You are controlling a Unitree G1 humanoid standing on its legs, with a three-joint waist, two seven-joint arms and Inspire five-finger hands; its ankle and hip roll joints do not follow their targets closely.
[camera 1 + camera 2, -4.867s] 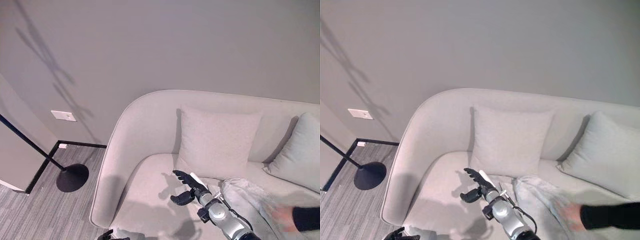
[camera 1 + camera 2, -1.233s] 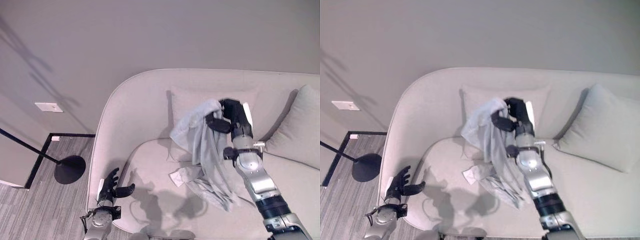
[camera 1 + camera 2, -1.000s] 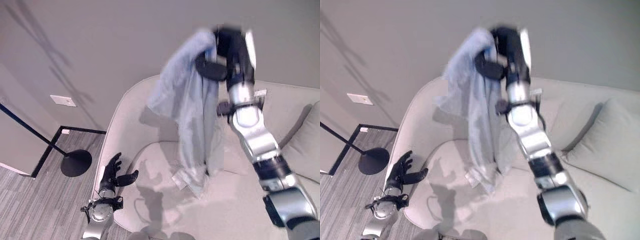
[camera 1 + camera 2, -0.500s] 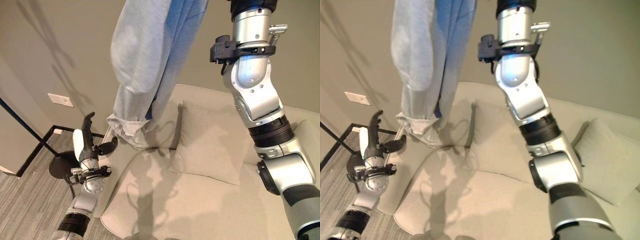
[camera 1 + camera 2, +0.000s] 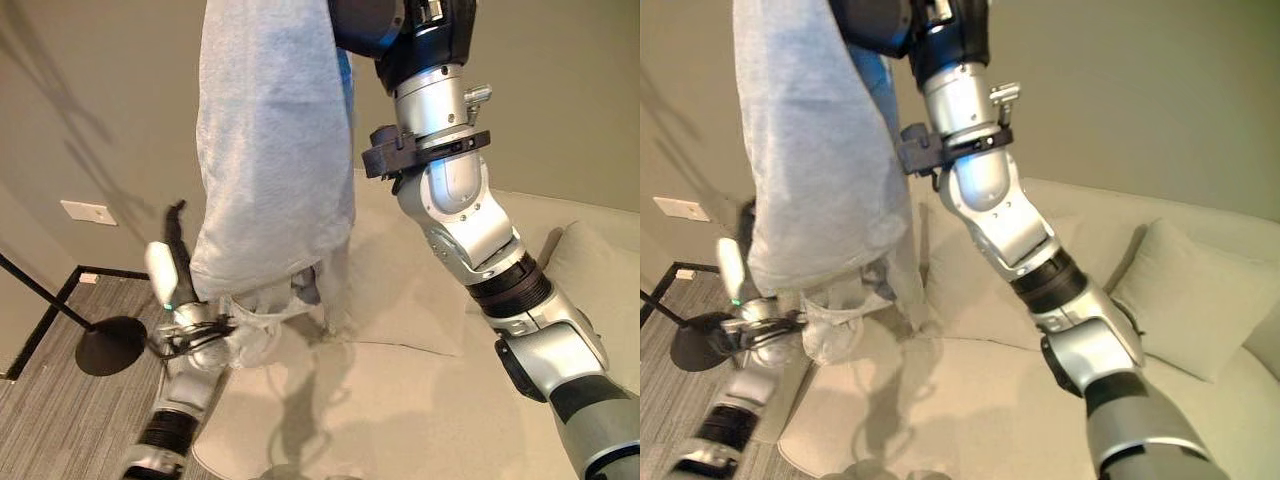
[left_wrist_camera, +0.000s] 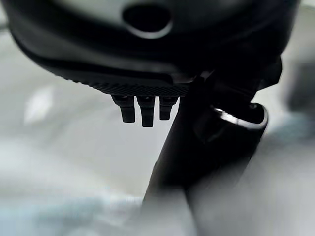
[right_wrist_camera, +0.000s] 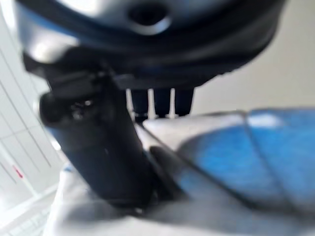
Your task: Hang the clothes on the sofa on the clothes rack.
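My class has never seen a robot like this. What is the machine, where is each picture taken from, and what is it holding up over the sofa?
This is a humanoid robot with two silver-grey arms ending in dark hands. Two pictures come from cameras in its head, looking down; the other two sit on its wrists, very close to each hand. In the head views the right hand is raised high, gripping a pale grey garment with a blue lining, which hangs down in front of the wall. Its wrist view shows the thumb pressed against that cloth. The left hand is lower, beside the garment's hanging hem, its fingers pointing up; I cannot tell whether it touches the cloth. Below is a light sofa with cushions. On the floor stands a black round base with a thin pole.
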